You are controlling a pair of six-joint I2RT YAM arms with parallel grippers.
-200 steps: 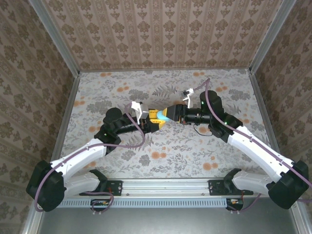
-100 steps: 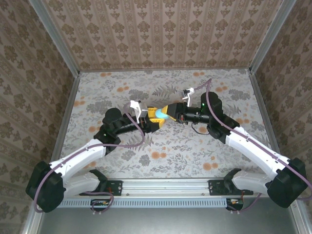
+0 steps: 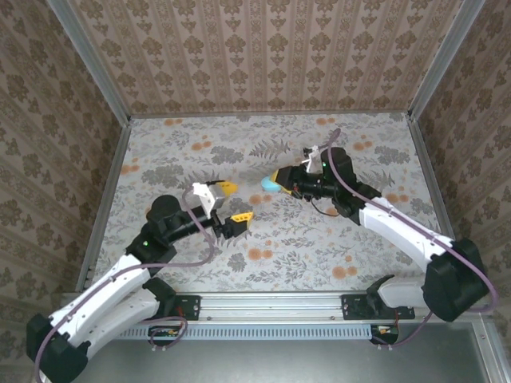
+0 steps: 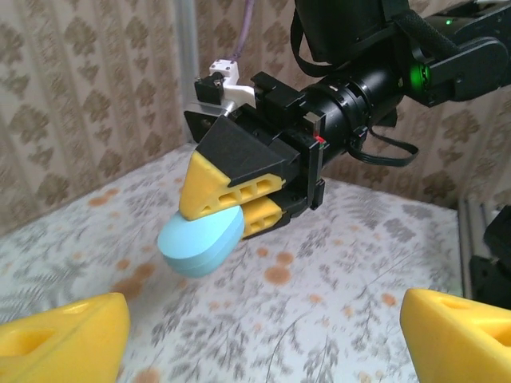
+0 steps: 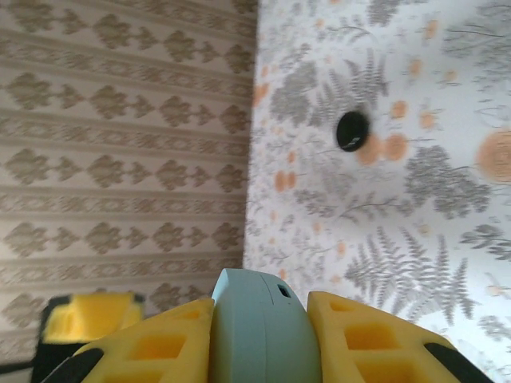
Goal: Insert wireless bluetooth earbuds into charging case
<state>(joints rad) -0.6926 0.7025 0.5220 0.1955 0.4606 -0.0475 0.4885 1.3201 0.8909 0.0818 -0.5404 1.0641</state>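
Yellow fingers of the left tool (image 3: 234, 202) stand spread wide with nothing between them, nearest the arm bases and at about 9 o'clock from the middle of the flowered desk (image 3: 319, 247). In the left wrist view the two pads sit at the lower corners, and the gap between them frames the right arm's work beyond.

At about 2 o'clock from the left tool, and apart from it, the right tool (image 3: 276, 182) is clenched on the pale blue charging case (image 3: 269, 185), one yellow pad on each broad face. The case juts out past the fingertips and appears to hang clear of the desk. Its lid looks shut, with only a small dark hole showing on its edge in the right wrist view.

Farther out, at about 1 o'clock from the case in that view, what looks like a round black disc (image 5: 352, 130) lies on the cloth, well apart from both tools. The earbuds I cannot make out.

As I read it, the step in hand is readying the case, with no bud seated yet. The next move calls for the right tool to let go of the shut case, leaving it on the desk, while the left tool draws away.
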